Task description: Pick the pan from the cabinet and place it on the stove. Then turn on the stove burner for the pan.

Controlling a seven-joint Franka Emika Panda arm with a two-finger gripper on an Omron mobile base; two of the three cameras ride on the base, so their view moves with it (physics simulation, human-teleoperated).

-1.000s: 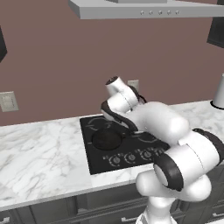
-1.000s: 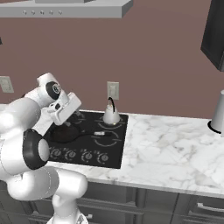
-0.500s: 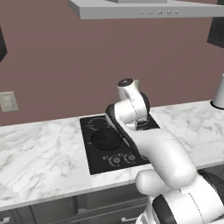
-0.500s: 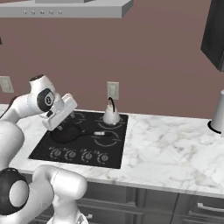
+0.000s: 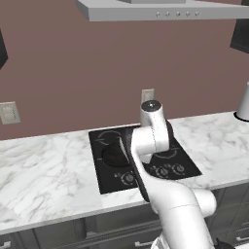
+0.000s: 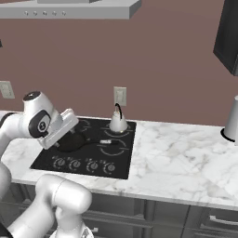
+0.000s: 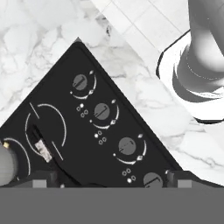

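The black pan (image 6: 70, 142) sits on the left front burner of the stove (image 6: 122, 153), its long handle (image 6: 100, 141) pointing right. From the left base, the pan (image 5: 114, 156) is partly behind my arm. My gripper (image 6: 47, 145) hangs tilted just above the pan's left side, over the cooktop. In the hand view the gripper (image 7: 111, 178) is open, fingertips (image 7: 43, 177) far apart with nothing between them, and it looks down on the pan handle (image 7: 42, 149) and a row of round knobs (image 7: 102, 111). A dark cabinet (image 6: 228, 32) hangs at upper right.
A small white kettle (image 6: 117, 123) stands on the back burner, close behind the pan handle. A pale cylinder (image 6: 232, 120) stands on the marble counter (image 6: 186, 158) at far right. A range hood (image 6: 69, 8) hangs overhead. Drawer units (image 6: 186, 218) lie below.
My arm has swung round, its upper joints moving toward the middle, and the hand has dipped a little lower over the pan. The pan and the kettle have stayed put.
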